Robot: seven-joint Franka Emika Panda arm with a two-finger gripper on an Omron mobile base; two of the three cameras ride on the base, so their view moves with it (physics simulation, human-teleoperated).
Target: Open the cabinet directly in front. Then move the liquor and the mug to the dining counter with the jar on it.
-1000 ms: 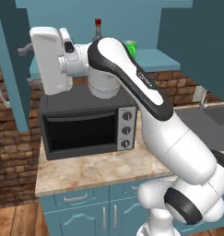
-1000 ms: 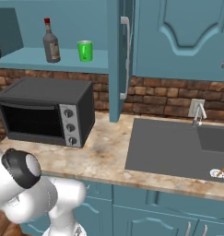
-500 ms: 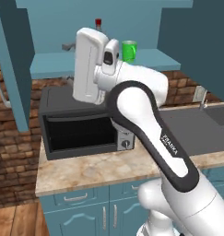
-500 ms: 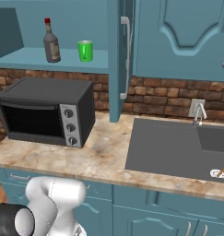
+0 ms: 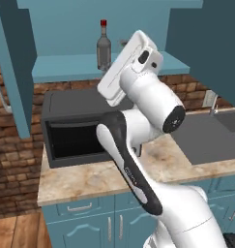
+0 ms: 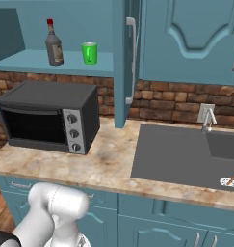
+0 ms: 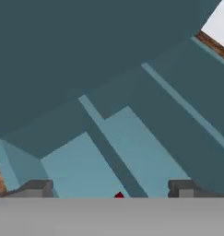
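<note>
Teal cabinet (image 6: 186,43) — green mug (image 6: 89,53) (liquor (image 6: 54,44) red-capped).

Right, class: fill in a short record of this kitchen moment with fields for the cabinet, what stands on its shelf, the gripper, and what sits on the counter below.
cabinet: teal wall cabinet, doors swung open
shelf contents: liquor with red cap at left, green mug to its right, standing apart
gripper: gripper open, holding nothing, raised at shelf height, the bottle's red cap showing between its tips
counter below: toaster oven under the shelf, sink to its right
task stage: cabinet open, bottle and mug not yet moved
</note>
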